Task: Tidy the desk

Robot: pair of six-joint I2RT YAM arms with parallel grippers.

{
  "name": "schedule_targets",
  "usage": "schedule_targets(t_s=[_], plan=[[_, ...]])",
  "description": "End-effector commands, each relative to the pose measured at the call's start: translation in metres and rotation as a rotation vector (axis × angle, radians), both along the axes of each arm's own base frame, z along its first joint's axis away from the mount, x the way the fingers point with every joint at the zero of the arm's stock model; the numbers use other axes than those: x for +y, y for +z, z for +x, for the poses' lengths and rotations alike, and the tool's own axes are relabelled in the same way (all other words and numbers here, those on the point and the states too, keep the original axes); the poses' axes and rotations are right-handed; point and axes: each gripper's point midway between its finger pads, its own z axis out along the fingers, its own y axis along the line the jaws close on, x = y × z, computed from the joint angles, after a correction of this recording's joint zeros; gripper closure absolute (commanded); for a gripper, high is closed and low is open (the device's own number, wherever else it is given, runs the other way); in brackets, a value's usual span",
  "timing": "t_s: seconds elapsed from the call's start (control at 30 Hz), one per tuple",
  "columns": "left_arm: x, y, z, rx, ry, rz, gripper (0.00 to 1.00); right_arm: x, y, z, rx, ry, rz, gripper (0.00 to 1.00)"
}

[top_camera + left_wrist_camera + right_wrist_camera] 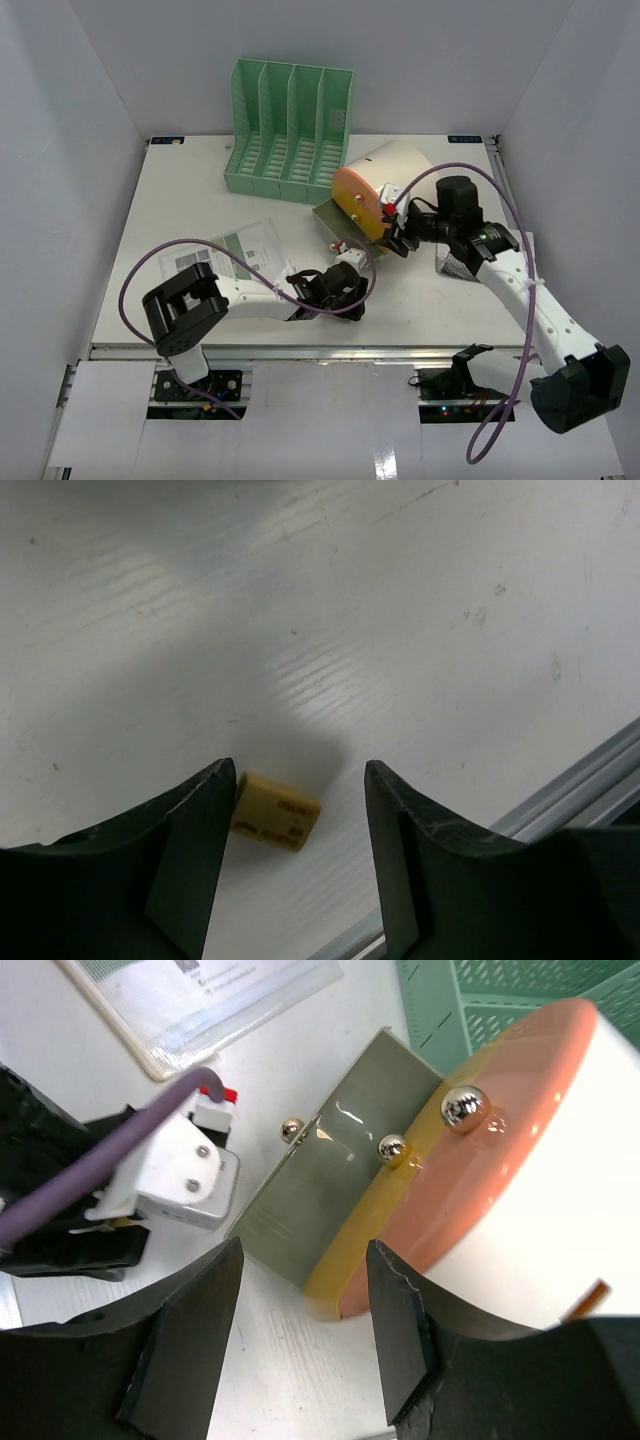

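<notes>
The desk [190,200] is a white tabletop with a metal rail [585,780] along its front. My left gripper [338,290] hangs low near the front edge. In the left wrist view the left gripper [298,770] is open, and a small yellow eraser [276,811] lies on the desk between its fingers, right beside the left finger [195,830]. My right gripper [402,238] [305,1250] is open at the lower corner of the yellow drawer front [355,1250] of the cream cylindrical drawer box [390,180]. Nothing is held between its fingers.
An olive drawer [330,1180] stands pulled out of the box, with silver knobs [465,1107] on the fronts. A green file rack [290,130] stands at the back. A clear sleeve with a printed sheet [225,250] lies at the left. A mesh object [455,263] lies under the right arm.
</notes>
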Motion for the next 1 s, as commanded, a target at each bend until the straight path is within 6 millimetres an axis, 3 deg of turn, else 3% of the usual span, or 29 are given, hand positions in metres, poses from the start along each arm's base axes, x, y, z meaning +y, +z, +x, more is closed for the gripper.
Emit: schedule_targets(t_s=[0.0,0.13,0.37,0.5,0.73,0.97], plan=[[0.032,-0.034,-0.012,0.022,0.036,0.232,0.41,-0.010,0.015,-0.015,-0.030,0.042,0.100,0.41],[0.035,-0.035,-0.015,-0.009,0.042,0.296,0.41,-0.025,0.015,-0.017,-0.034,0.015,0.133,0.41],[0.044,-0.022,-0.012,-0.060,0.013,0.344,0.29,-0.035,0.006,-0.016,-0.001,0.000,0.163,0.41],[0.051,-0.019,-0.015,-0.041,0.018,0.376,0.30,-0.038,0.003,-0.015,0.010,-0.003,0.173,0.41],[0.052,-0.037,-0.031,0.034,-0.007,0.401,0.34,-0.040,-0.001,-0.014,0.020,-0.010,0.177,0.41],[0.040,-0.038,-0.029,0.036,-0.022,0.381,0.37,-0.042,-0.004,-0.013,0.032,-0.015,0.177,0.41]])
